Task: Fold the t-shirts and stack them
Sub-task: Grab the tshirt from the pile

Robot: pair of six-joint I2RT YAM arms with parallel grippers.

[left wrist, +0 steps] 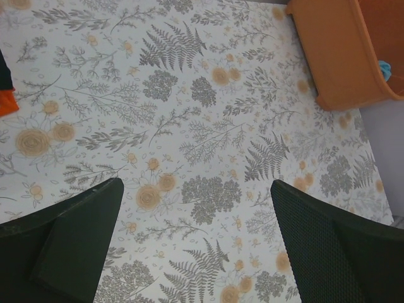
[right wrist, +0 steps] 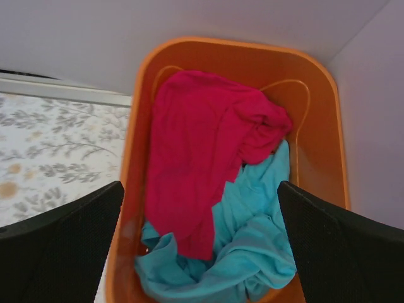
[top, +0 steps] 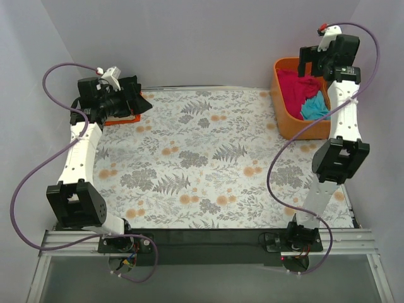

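Pale lavender walls close in a counter [top: 208, 158] covered with a grey fern and orange flower print. At the far left we see the left arm [top: 79, 151] reaching toward the back corner. Its jaws are spread wide with nothing between them, and in the left wrist view the two dark fingers [left wrist: 69, 246] frame bare printed cloth. Just beneath that wrist a thin strip of the orange shirt [top: 120, 120] shows on the counter. It also appears at the left edge of the wrist view, with something black just above it that we cannot make out. Across the counter, in the far right corner, stands an orange basket [top: 284, 117]. Inside it the magenta-pink t-shirt [right wrist: 196, 158] lies crumpled on top of the teal-blue t-shirt [right wrist: 252, 240], both unfolded and bunched together. The right arm [top: 338, 126] reaches over the basket, and its jaws hang above the shirts, parted wide and empty, with a black finger [right wrist: 63, 252] on either side of the basket in the right wrist view.
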